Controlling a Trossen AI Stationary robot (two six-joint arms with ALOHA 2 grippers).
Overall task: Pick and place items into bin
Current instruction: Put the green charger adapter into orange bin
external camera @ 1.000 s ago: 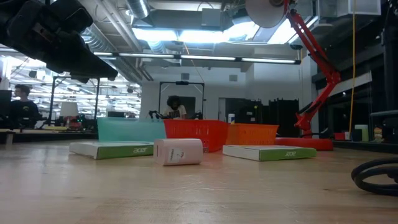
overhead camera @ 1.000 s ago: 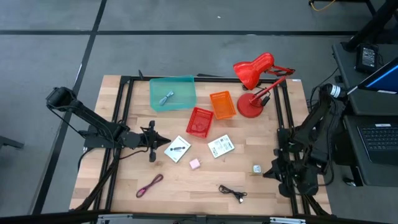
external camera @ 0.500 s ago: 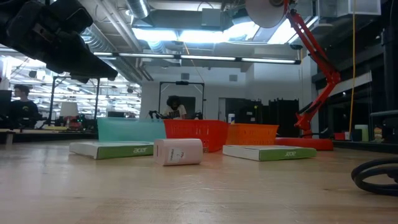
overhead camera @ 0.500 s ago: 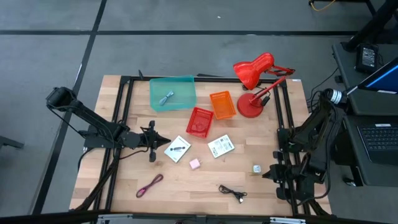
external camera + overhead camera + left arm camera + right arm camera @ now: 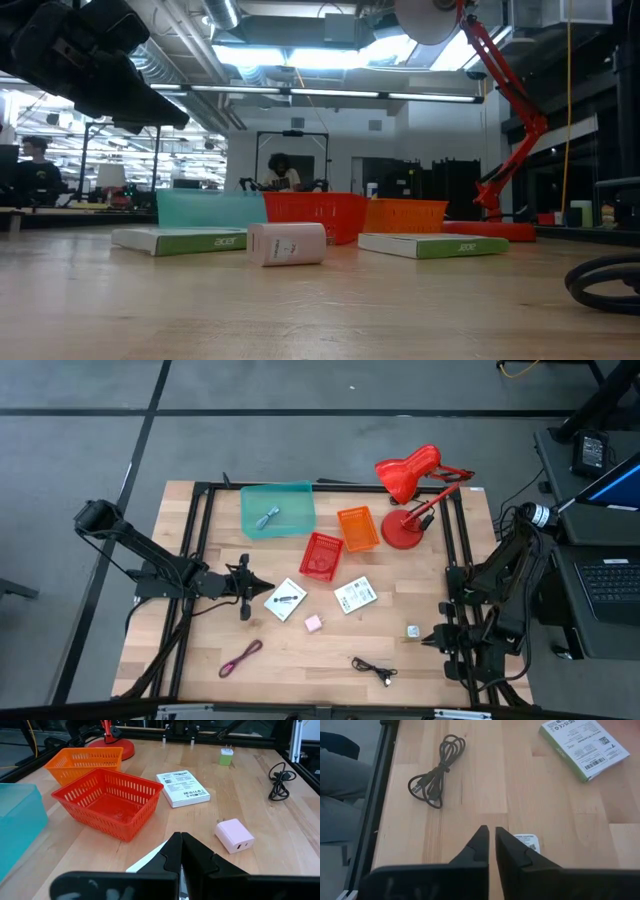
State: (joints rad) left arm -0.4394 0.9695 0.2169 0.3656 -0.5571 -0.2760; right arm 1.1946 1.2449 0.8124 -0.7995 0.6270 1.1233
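Note:
My left gripper (image 5: 262,587) hangs shut over the table's left half, its tips just above one corner of a white printed packet (image 5: 285,600) lying flat. The second packet (image 5: 354,594) and the pink cube (image 5: 313,623) lie to the right of it. My right gripper (image 5: 490,831) is open by a narrow gap and hovers low at the right side. It stands beside the tiny pale cube (image 5: 527,842) without touching it. A maroon cable (image 5: 240,657) and a black cable (image 5: 372,669) lie near the near edge. A blue-grey cable (image 5: 266,517) rests inside the teal bin (image 5: 277,491).
A red basket (image 5: 321,555) and an orange basket (image 5: 358,528) stand right of the teal bin. The red desk lamp (image 5: 405,528) stands at the far right. A black frame rail (image 5: 200,540) edges the work area. Bare wood shows between the packets and the cables.
My right arm has dipped and turned slightly, its gripper staying beside the tiny pale cube. Nothing on the table has moved.

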